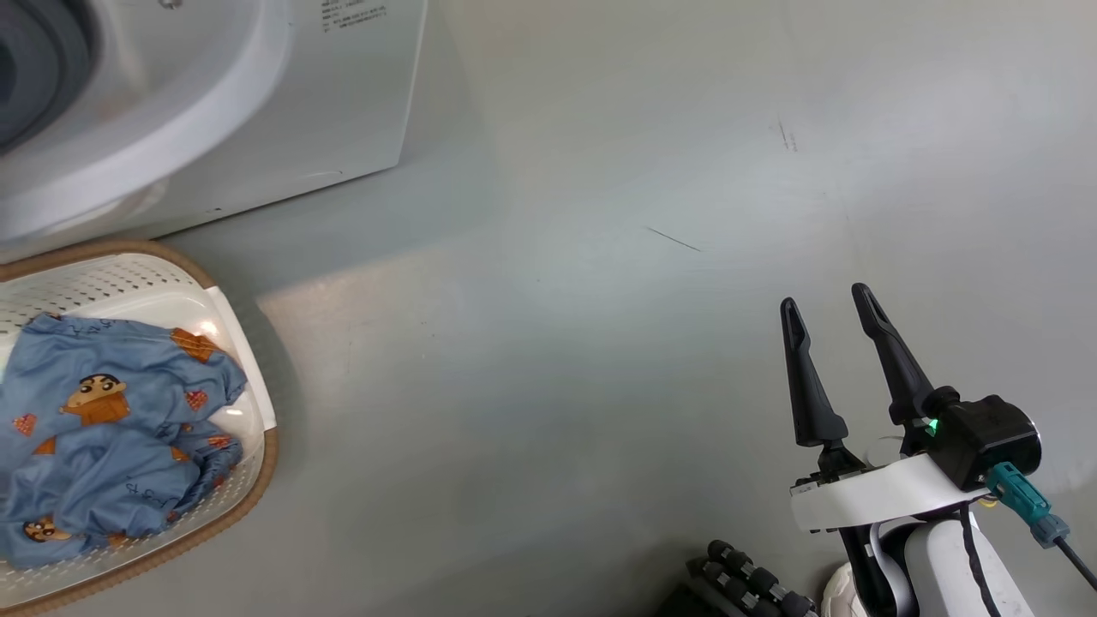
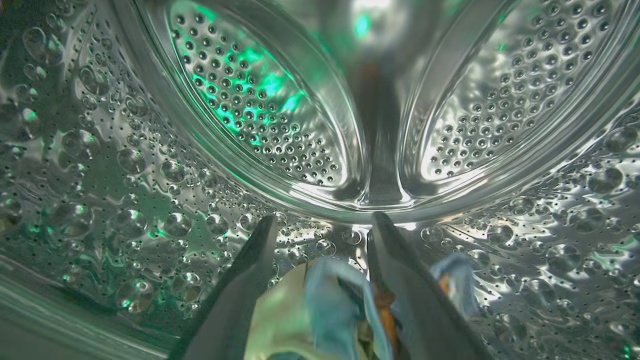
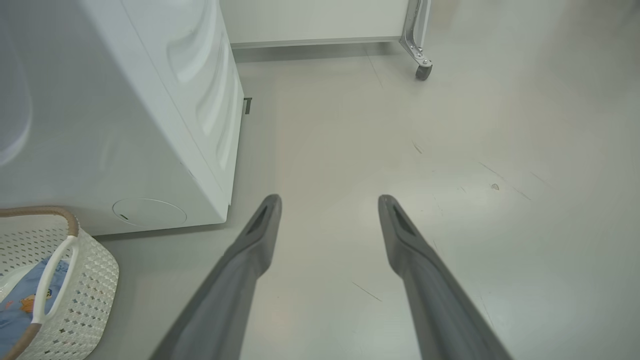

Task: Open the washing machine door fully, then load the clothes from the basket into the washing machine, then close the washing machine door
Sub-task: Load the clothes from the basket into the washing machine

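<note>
My left gripper (image 2: 325, 220) is inside the washing machine's steel perforated drum (image 2: 125, 200), its fingers spread open. A piece of the clothes (image 2: 330, 300), light blue with cream, lies loose between and under them. The white washing machine (image 1: 257, 111) stands at the upper left with its grey gasket (image 1: 34, 68) showing; the washing machine door is out of view. In front of it sits the basket (image 1: 248, 480), with more blue printed clothes (image 1: 111, 428) in it. My right gripper (image 1: 824, 300) hovers open and empty over the floor, well to the right of the basket (image 3: 85, 280).
Bare grey floor (image 1: 557, 343) stretches between the basket and my right arm. A white cabinet on a metal leg with a caster (image 3: 422, 70) stands beyond the washing machine (image 3: 125, 125). A dark ribbed part of my base (image 1: 746, 587) sits at the bottom edge.
</note>
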Robot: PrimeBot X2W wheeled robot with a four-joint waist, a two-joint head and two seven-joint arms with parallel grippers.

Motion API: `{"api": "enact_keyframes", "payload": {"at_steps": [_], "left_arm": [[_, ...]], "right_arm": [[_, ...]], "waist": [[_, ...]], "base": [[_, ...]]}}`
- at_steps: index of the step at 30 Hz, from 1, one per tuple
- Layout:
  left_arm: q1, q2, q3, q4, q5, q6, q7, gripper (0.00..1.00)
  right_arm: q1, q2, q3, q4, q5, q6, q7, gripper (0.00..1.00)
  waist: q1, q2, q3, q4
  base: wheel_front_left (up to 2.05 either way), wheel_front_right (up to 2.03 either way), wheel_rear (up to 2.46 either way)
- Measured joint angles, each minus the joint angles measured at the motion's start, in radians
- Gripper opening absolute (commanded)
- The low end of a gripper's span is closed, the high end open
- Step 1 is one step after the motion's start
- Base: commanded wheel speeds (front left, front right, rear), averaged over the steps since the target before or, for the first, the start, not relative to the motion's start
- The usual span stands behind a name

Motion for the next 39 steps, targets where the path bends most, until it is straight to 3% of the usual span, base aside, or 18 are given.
{"api": "enact_keyframes", "payload": {"at_steps": [21, 39], "left_arm": [[0.003, -0.145, -0.063, 0.099, 0.005, 0.016, 0.040, 1.00], [0.154, -0.236, -0.081, 0.004, -0.013, -0.013, -0.037, 1.00]], "right_arm": [[0.000, -0.002, -0.026, 0.016, 0.002, 0.000, 0.000, 1.00], [-0.032, -0.004, -0.063, 0.008, -0.007, 0.000, 0.000, 1.00]], "waist": [[-0.0001, 0.0000, -0.098, 0.091], [-0.0001, 0.0000, -0.098, 0.206]], "base": [[0.00, 0.00, 0.00], [0.00, 0.00, 0.00]]}}
